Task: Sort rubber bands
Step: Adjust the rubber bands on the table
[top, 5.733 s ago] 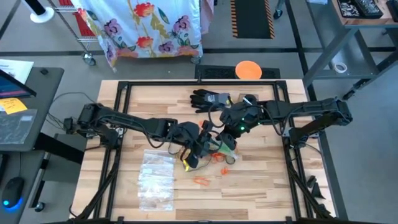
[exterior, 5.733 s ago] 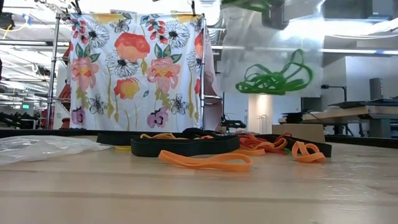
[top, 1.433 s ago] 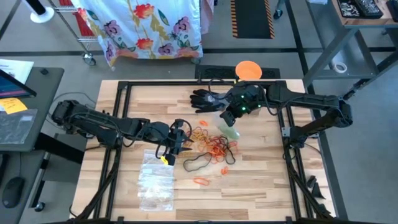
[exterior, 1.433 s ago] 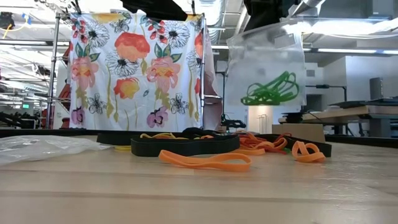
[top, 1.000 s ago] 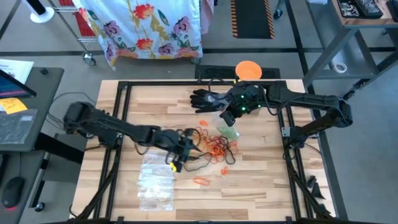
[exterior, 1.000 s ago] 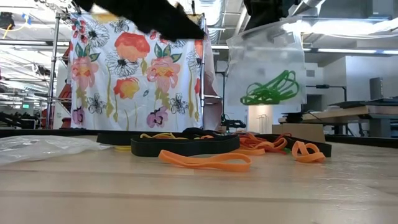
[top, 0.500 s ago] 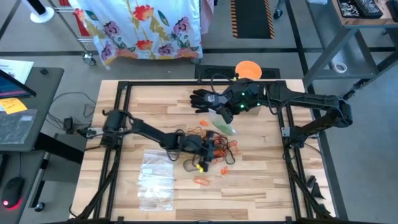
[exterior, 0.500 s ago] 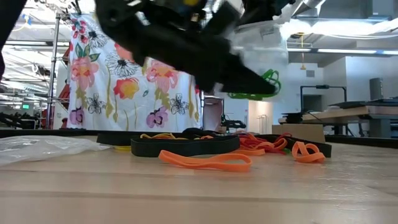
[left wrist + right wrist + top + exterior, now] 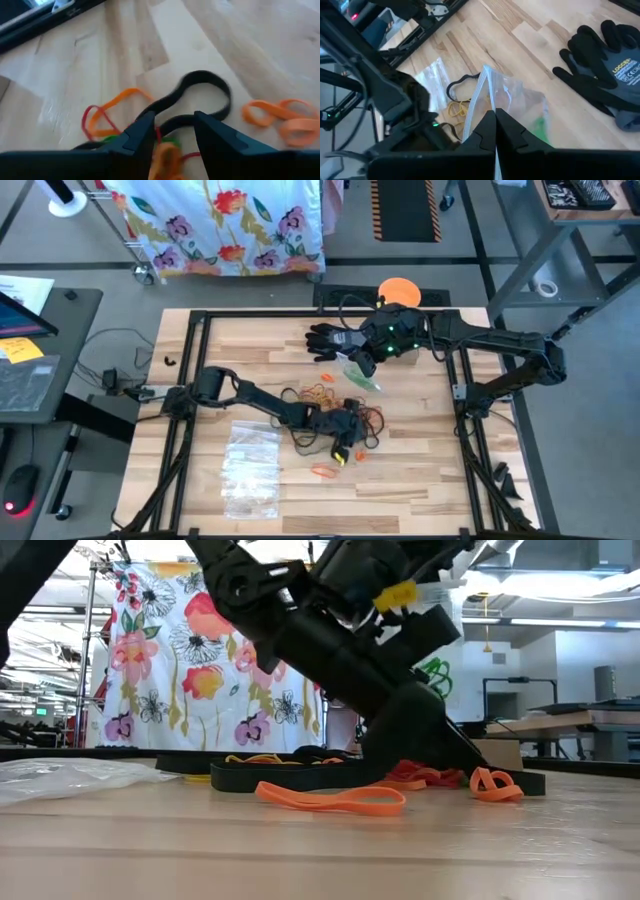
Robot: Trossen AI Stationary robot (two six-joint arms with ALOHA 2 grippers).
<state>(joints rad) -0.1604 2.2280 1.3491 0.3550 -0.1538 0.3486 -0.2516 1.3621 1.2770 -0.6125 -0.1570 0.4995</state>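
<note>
The rubber bands lie in a loose pile (image 9: 345, 415) at mid-table: orange, red, yellow, green and black loops, with three orange ones apart (image 9: 322, 470). My left gripper (image 9: 352, 438) is low over the pile's near side, open. A black band (image 9: 202, 92) runs between its fingertips (image 9: 172, 122). My right gripper (image 9: 368, 358) hangs above the far side of the pile, shut on a clear plastic bag (image 9: 360, 377) with green bands inside (image 9: 437, 670). My left gripper has its open fingers (image 9: 142, 127) slanting down into the pile, one on each side of the black band. Whether they touch a band, I cannot tell. My right gripper pinches the clear bag's upper edge (image 9: 487, 92) between its two shut fingers, slanting down from the far right. The bag hangs below them, clear of the table.
A black glove (image 9: 325, 340) lies at the far side of the table, close to the right gripper. A stack of clear plastic bags (image 9: 250, 465) lies near left. The black frame rails (image 9: 190, 380) border the tabletop. An orange disc (image 9: 400, 292) sits beyond the far edge.
My left gripper has come down from higher up, ending low over the band pile with its fingers still open. The right gripper has kept the bag aloft and moved it toward the table's far side.
</note>
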